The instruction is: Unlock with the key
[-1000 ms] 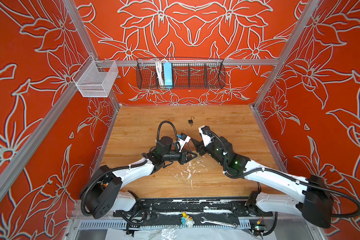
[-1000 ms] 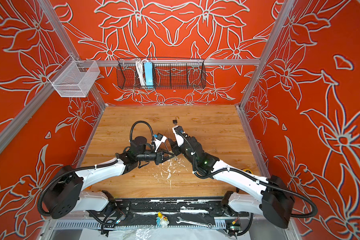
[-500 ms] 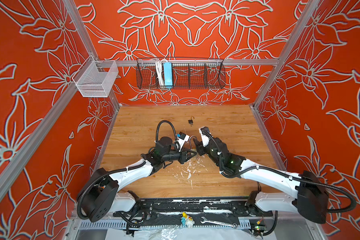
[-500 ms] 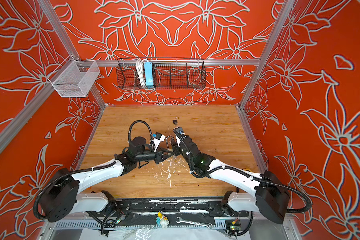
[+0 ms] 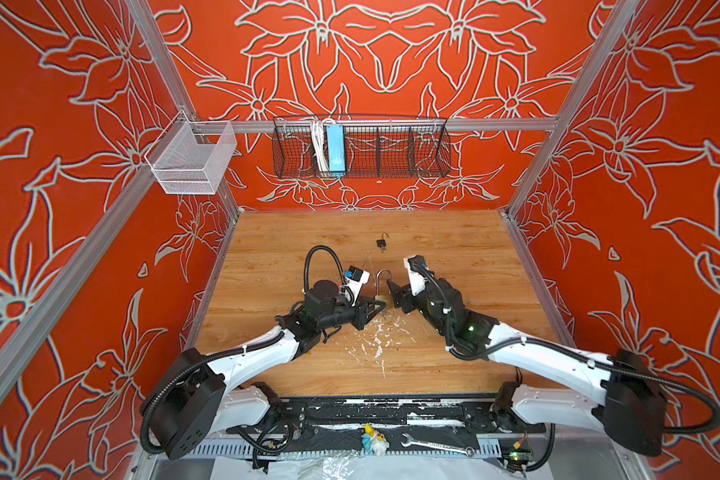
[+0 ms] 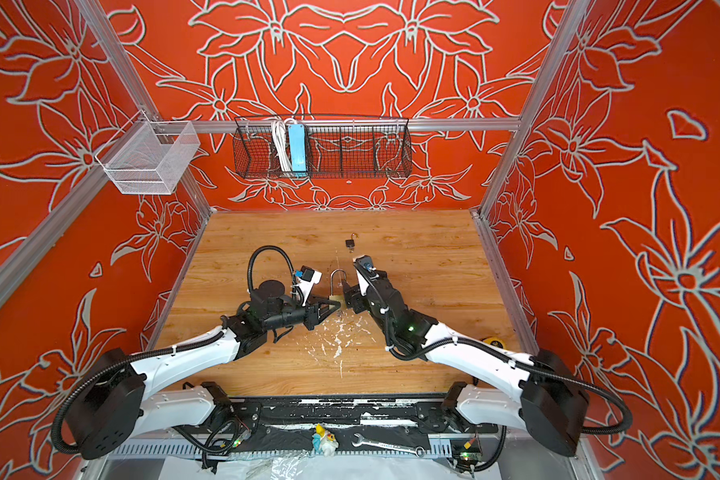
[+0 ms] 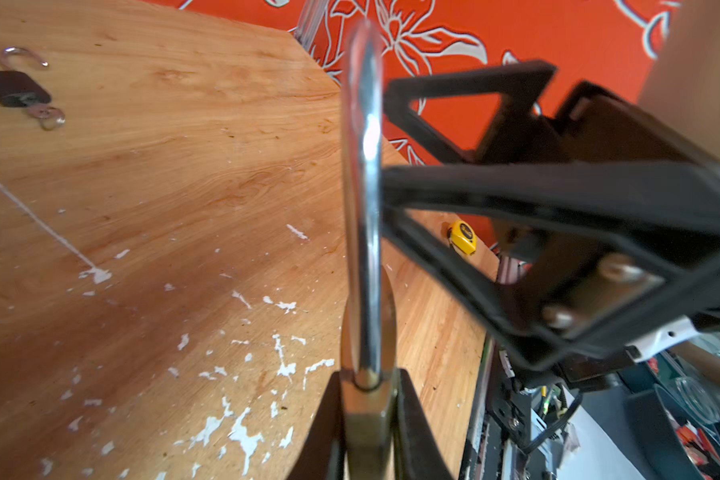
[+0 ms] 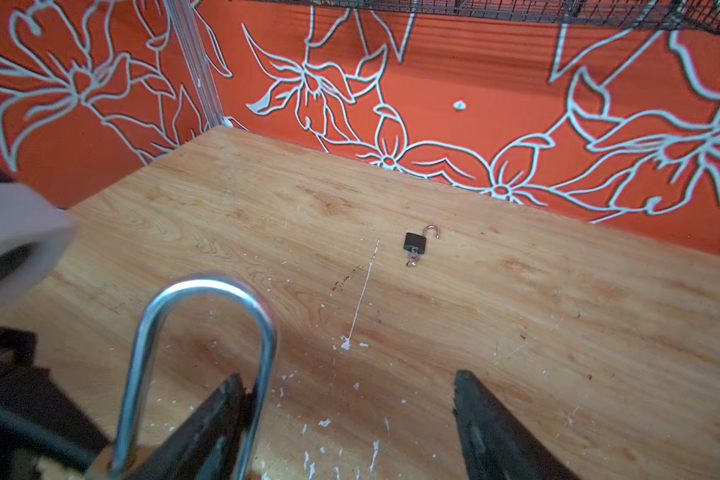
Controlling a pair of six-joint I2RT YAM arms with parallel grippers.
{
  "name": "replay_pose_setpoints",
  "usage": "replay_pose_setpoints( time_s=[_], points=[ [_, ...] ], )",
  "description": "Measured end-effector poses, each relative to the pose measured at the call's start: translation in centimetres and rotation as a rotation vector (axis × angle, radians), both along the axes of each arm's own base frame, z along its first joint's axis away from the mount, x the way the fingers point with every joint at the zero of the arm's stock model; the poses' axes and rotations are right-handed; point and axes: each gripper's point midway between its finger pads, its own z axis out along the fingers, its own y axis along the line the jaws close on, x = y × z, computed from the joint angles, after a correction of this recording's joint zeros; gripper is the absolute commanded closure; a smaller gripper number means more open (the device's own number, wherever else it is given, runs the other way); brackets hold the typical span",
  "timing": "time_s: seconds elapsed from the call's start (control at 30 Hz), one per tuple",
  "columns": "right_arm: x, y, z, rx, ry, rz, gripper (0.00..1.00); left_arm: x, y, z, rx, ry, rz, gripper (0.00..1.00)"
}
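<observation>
Left end effector [image 5: 381, 304] clamped, right end effector [image 8: 350, 419] spread.

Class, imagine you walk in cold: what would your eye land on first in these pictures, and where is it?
First, the brass padlock with its tall silver shackle, held upright in the middle by the left gripper, with the right gripper, jaws open, just beside it. Then the small black padlock lying farther back, shackle open, and the orange flowered walls all round.

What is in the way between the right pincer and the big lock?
Nothing visible. The right pincer is open right beside the lock, touching or nearly touching its shackle. The left pincer grips the lock's body.
</observation>
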Motion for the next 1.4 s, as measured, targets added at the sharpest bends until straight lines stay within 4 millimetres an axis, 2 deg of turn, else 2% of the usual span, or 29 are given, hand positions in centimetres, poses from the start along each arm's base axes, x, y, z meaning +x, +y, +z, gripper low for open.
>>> replay_pose_setpoints(
  time_s=[0.1, 0.2, 0.27, 0.43, 0.53, 0.7, 0.83, 0.9, 1.13, 1.4],
  points=[
    [-1.6, -1.3, 1.3, 0.054, -0.035, 0.024, 0.23, 1.3, 1.0, -0.5, -0.001, 0.047, 0.108, 1.00],
    [-2.5, -0.9, 1.5, 0.085, -0.044, 0.084, 0.26, 2.5, 2.0, -0.6, -0.034, 0.104, 0.213, 1.00],
    [-2.7, -0.1, 0.3, 0.069, -0.016, 0.123, 0.28, 3.0, 2.4, -0.7, -0.068, 0.149, 0.265, 1.00],
    [-2.8, 2.8, -4.6, -0.021, 0.103, 0.210, 0.32, 3.4, 3.0, -1.1, -0.111, 0.240, 0.343, 1.00],
    [-3.1, 4.2, -6.3, -0.057, 0.149, 0.245, 0.34, 3.4, 3.1, -1.3, -0.124, 0.275, 0.368, 1.00],
    [-3.1, 6.0, -5.8, -0.055, 0.145, 0.274, 0.35, 3.5, 3.2, -1.5, -0.138, 0.304, 0.394, 1.00],
    [-2.9, 7.2, -5.8, -0.067, 0.147, 0.279, 0.43, 3.5, 3.1, -1.8, -0.145, 0.325, 0.403, 1.00],
    [-2.8, 7.6, -5.8, -0.078, 0.147, 0.275, 0.44, 3.5, 3.1, -1.8, -0.147, 0.330, 0.407, 1.00],
    [-2.3, 8.0, -6.9, -0.129, 0.177, 0.249, 0.52, 3.6, 3.2, -1.8, -0.152, 0.332, 0.424, 1.00],
    [-1.7, 8.6, -7.9, -0.173, 0.197, 0.224, 0.69, 3.7, 3.4, -2.0, -0.148, 0.333, 0.434, 1.00]
  ],
)
